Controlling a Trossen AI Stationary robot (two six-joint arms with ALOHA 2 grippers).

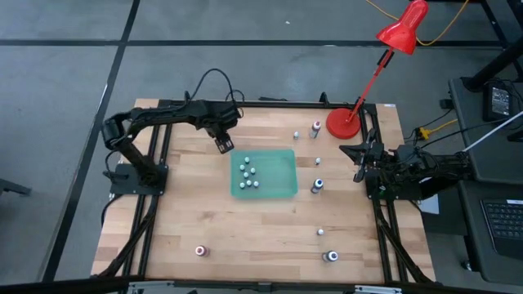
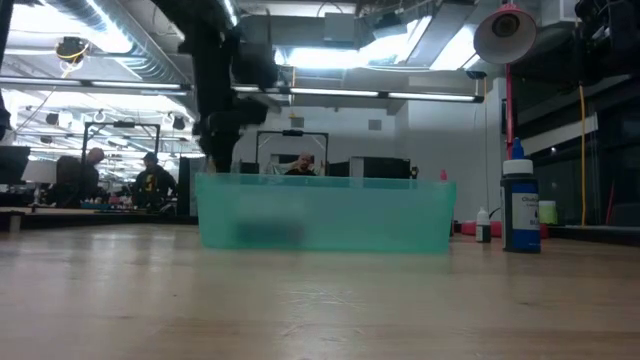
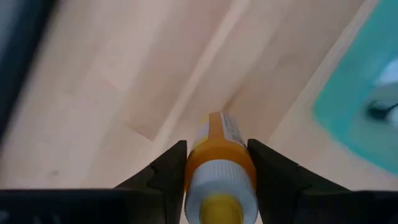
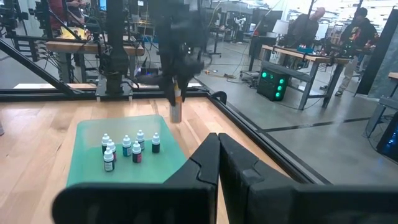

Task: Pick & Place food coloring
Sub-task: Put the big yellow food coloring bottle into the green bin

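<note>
Several food coloring bottles [image 1: 248, 172] stand upright in the left part of the green tray [image 1: 278, 186]; the right wrist view shows them too [image 4: 127, 149]. More bottles stand loose on the wood to the tray's right [image 1: 317, 186] and near the near edge [image 1: 330, 256], [image 1: 199, 251]. My left gripper [image 1: 224, 144] hangs just off the tray's far left corner, shut on an orange bottle [image 3: 217, 155]. My right gripper [image 1: 359, 159] waits shut at the table's right edge. My left gripper pinches the orange bottle by its upper body just below the white cap [image 3: 219, 171], one finger [image 3: 168, 171] on each side. The fingers come from above, pointing down. The bottle hangs upright below them [image 4: 176, 113], apparently clear of the table.
A red desk lamp stands with its base [image 1: 343, 122] at the far right corner. A tall blue-capped bottle [image 2: 518, 205] and a small one [image 2: 484, 225] stand right of the tray. Black rails frame the table. People sit in the room behind [image 2: 150, 180].
</note>
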